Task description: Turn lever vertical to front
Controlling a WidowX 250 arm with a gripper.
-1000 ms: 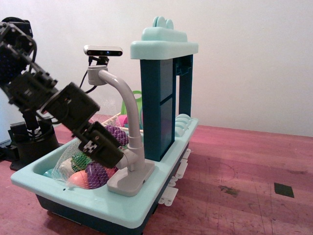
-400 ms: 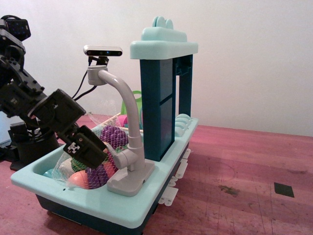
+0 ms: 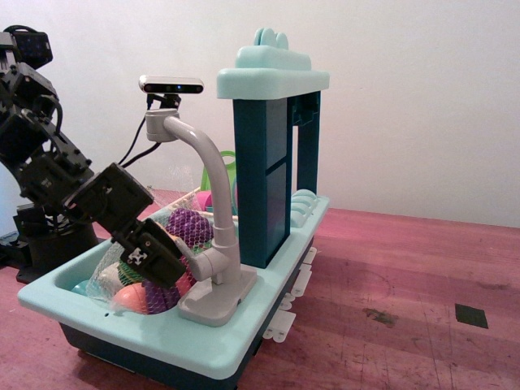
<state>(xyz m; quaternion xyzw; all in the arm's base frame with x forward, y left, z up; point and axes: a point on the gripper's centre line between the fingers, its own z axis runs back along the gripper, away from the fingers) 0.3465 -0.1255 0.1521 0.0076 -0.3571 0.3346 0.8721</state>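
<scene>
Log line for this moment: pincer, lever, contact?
pincer: over sink basin, tip at lever | lever: juts from faucet lower stem toward pincer | contact: unclear | jaws: hidden

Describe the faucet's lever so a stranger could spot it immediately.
Find the mint-green toy sink on the reddish wooden table, then the grey plastic faucet on its front rim. The lever is the short light-grey stub jutting sideways from the lower stem toward the black gripper, unlike the tall curved spout above.

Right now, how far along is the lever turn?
Approach looks done: the gripper is at the lever on the faucet's lower stem, above the sink. Whether the jaws grip it is unclear. Left: withdrawing the gripper; the turn looks done, as the lever juts sideways toward the gripper.
</scene>
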